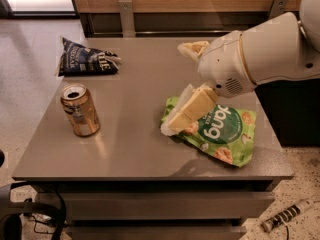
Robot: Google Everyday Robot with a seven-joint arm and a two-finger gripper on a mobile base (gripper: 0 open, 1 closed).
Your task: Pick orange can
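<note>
The orange can stands upright near the table's left front, copper-coloured with a silver rim and a pale label patch. My gripper hangs over the middle of the table, to the right of the can and well apart from it. It is open and empty: one cream finger points left at the top, and the other finger slants down over the left edge of the green chip bag. The white arm comes in from the right.
A dark blue snack bag lies at the table's back left. The grey table has drawers below its front edge. A wooden wall panel runs behind it. Cables lie on the floor at lower left.
</note>
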